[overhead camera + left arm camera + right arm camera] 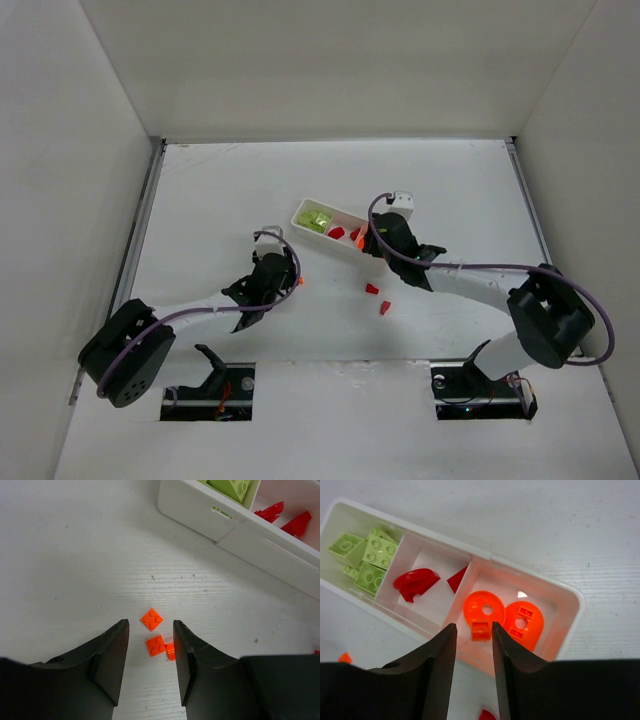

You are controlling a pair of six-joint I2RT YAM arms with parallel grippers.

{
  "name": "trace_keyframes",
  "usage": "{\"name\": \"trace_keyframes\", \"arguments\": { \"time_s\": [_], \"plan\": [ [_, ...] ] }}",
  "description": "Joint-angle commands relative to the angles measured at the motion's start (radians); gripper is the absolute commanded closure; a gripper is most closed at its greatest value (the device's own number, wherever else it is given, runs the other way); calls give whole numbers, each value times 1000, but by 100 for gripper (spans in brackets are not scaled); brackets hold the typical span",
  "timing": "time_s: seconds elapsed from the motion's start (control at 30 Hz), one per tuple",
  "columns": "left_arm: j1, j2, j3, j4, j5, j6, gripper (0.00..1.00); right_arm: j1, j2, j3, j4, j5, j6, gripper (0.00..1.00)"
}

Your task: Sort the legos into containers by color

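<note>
The white tray has three compartments: several pale yellow-green blocks at one end, red pieces in the middle, two orange rounded pieces at the other end. My right gripper is open and empty just above the orange compartment; it also shows in the top view. My left gripper is open, low over the table, its fingers on either side of two orange square plates and a smaller orange piece. The top view shows it left of the tray.
Two red pieces lie loose on the table in front of the tray. A red piece shows at the bottom of the right wrist view. White walls enclose the table on three sides.
</note>
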Motion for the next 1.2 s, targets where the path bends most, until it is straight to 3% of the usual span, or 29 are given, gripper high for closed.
{"name": "trace_keyframes", "arguments": {
  "time_s": [0.0,0.17,0.63,0.77,1.17],
  "plan": [
    [-19,9,39,16,-59,37,62,-14,-34,1,54,8,-25,49],
    [-29,55,63,21,-54,47,62,-2,-95,-27,74,5,-31,45],
    [-77,217,163,-14,-115,87,65,298,-71,-99,143,-42,46,48],
    [-91,240,175,-22,-192,100,63,337,-79,-128,151,-54,89,47],
    [-92,328,227,-97,-208,67,64,400,-34,-166,198,-62,127,47]
  ]
}}
